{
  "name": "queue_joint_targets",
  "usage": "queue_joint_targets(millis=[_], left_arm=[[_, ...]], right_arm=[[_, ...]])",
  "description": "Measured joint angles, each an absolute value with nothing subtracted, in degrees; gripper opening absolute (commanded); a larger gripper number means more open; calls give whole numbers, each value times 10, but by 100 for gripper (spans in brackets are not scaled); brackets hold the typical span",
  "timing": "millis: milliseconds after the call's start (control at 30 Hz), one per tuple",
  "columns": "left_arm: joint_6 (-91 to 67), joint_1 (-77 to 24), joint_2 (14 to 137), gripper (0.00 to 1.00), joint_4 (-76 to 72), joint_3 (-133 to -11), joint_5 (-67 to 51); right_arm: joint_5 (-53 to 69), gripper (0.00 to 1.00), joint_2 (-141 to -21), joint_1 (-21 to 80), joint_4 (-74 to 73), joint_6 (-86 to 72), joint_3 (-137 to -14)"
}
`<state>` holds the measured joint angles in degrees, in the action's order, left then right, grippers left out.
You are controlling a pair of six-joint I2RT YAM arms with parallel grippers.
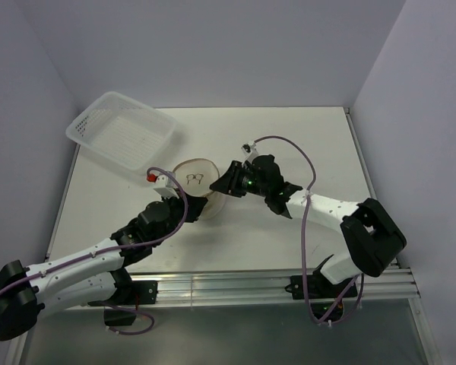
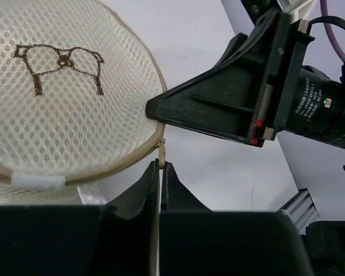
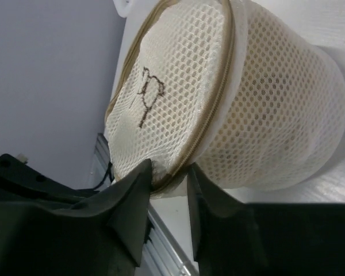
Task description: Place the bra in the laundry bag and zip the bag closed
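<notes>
Laundry bag (image 1: 194, 176) mid-table, 5 o'clock of basket (image 1: 121, 129). Left gripper (image 2: 161, 168) pinched tight on zipper pull (image 2: 160, 153) — drag steadily along rim. Right gripper (image 3: 167, 172) astride rim, clamp cannot tell — brace firmly.

From above, the left gripper (image 1: 184, 204) hides the near side of the laundry bag (image 1: 196, 175) and the right gripper (image 1: 226, 184) its right edge. The mesh (image 3: 276, 103) blurs whatever lies inside. The zip pull (image 2: 161, 153) vanishes between the left fingers (image 2: 142, 198). Whether the right fingers (image 3: 132, 201) pinch the rim (image 3: 218, 98) or merely straddle it cannot be told.
</notes>
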<state>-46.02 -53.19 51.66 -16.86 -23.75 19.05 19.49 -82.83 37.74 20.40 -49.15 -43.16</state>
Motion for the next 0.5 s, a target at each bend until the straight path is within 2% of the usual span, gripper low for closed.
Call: queue_joint_targets(millis=[133,300,500], left_arm=[[-460,-532,516,0,-155,-235,192],[-454,-532,497,0,-132,-234,205],[-435,-532,417,0,-45,-227,270]], right_arm=[[196,0,-847,380,224,-508,-436],[191,0,-850,378,222,-504,-443],[191,0,-875,347,198,-466,-485]])
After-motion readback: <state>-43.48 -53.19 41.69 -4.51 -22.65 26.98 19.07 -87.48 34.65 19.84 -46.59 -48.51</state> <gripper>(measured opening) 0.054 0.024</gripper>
